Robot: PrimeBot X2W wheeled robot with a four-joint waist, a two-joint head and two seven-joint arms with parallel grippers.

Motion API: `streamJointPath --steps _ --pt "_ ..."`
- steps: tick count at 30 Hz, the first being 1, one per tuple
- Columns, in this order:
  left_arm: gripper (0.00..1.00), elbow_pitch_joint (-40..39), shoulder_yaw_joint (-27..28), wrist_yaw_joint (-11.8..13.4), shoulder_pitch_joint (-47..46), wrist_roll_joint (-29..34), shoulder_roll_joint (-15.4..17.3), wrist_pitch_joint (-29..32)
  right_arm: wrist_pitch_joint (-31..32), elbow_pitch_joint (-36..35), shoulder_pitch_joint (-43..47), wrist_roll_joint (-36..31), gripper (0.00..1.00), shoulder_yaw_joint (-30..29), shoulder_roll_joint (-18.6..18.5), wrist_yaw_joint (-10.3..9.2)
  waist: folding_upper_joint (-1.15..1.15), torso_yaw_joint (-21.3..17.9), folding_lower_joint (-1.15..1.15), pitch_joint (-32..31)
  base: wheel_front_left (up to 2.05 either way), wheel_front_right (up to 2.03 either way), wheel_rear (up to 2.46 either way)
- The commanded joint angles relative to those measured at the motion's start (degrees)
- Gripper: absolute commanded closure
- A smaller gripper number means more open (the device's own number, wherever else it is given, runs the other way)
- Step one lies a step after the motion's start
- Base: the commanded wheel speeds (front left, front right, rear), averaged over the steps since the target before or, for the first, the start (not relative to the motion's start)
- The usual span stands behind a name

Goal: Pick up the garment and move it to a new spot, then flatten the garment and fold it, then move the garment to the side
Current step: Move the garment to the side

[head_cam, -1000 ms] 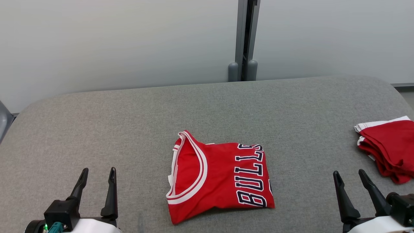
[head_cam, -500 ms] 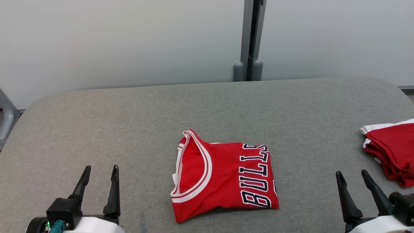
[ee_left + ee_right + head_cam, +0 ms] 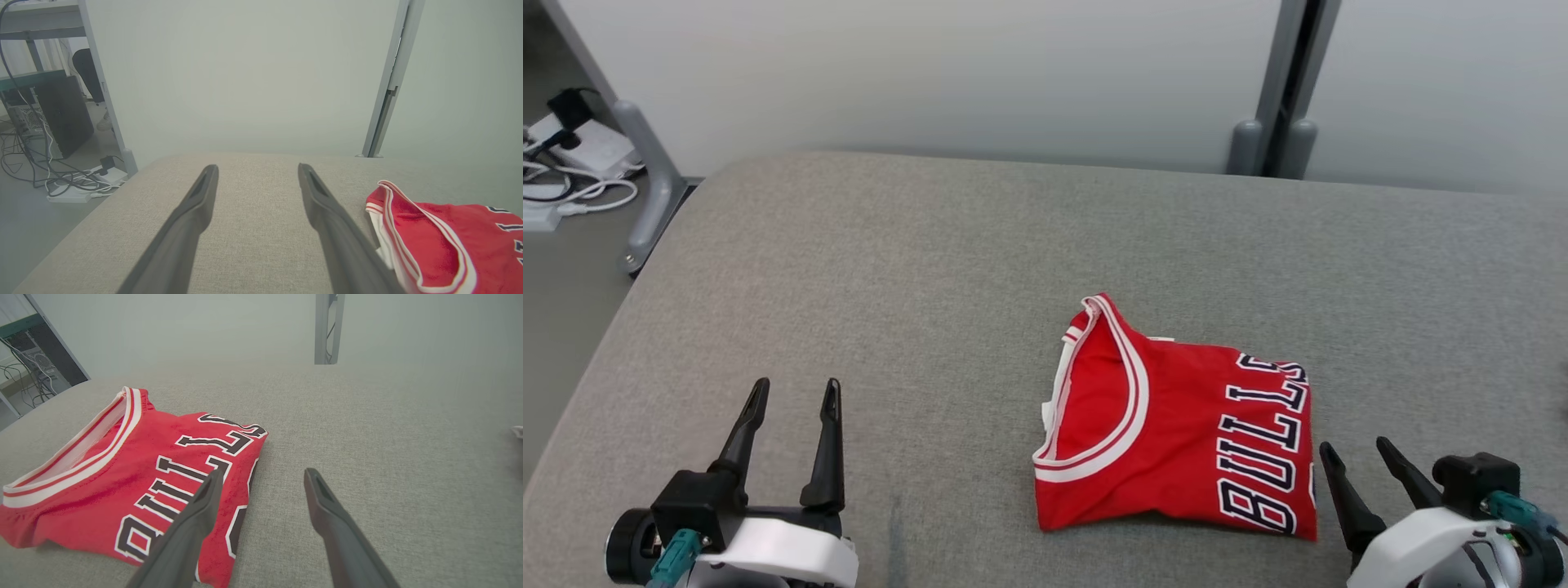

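Head view: left claw point(image 3: 796, 384) and right claw point(image 3: 1353, 446) point forward, spread, empty, flanking the jersey point(image 3: 1176, 425).

"BULLS" across a folded red sleeveless jersey point(image 3: 1168, 425)

The word runs in black capital letters edged in white over the chest of the jersey, which lies on a grey fabric-covered surface point(image 3: 915, 269). At the fold beside it, part of a black figure shows, too cut off to read.
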Motion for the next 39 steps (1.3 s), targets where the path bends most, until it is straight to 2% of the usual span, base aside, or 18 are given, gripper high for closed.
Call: streamJointPath --steps 1,9,11,12,19,24,31,34,39 --pt "0.0 0.3 0.0 0.0 -2.0 -0.4 -0.2 -0.4 -0.5 2.8 -2.5 0.8 0.0 1.1 -0.8 -0.02 0.0 2.7 0.0 2.5 0.0 0.0 0.0" --pt "0.0 2.6 -0.1 -0.6 -4.5 -1.0 -0.8 -1.9 -1.1 15.7 -11.0 5.1 0.0 6.2 -1.8 -0.02 0.0 4.5 0.0 5.2 0.0 0.0 0.0" --pt "0.0 3.2 -0.1 -0.7 -5.0 -1.1 -0.9 -2.3 -0.8 18.4 -12.3 6.2 0.64 7.3 -2.2 -0.02 0.0 4.5 0.0 5.5 0.0 0.0 0.0" --pt "0.0 3.4 -0.1 -0.8 -5.2 -1.1 -0.9 -2.4 -1.2 19.4 -13.0 6.8 1.0 7.6 -2.5 -0.02 0.0 4.4 0.0 5.7 0.0 0.0 0.0" --pt "0.0 4.1 0.2 -0.8 -5.8 -1.3 -0.7 -3.1 -3.6 21.9 -16.4 10.2 1.0 10.1 -4.3 -0.03 0.0 2.5 0.0 6.2 0.0 0.0 0.0" --pt "0.0 4.3 0.3 -0.9 -6.0 -1.6 -0.4 -3.4 -4.4 21.5 -18.1 11.4 1.0 11.8 -7.3 -0.03 0.0 -0.6 0.0 6.8 0.0 0.0 0.0" --pt "0.0 4.0 1.1 -1.0 -6.4 -1.9 0.4 -3.8 -2.7 17.8 -17.2 10.4 1.0 14.9 -13.7 -0.03 0.0 -7.0 0.0 7.8 0.0 0.0 0.0" --pt "0.0 3.5 1.5 -1.2 -6.8 -2.0 1.0 -3.8 -1.6 14.4 -16.8 9.1 1.0 15.3 -16.9 -0.03 0.0 -11.3 0.0 8.4 0.0 0.0 0.0" --pt "0.0 2.6 1.4 -1.6 -7.4 -1.9 1.9 -3.8 0.5 9.8 -18.4 6.0 1.0 15.5 -21.7 -0.03 0.0 -16.4 0.0 9.7 0.0 0.0 0.0"
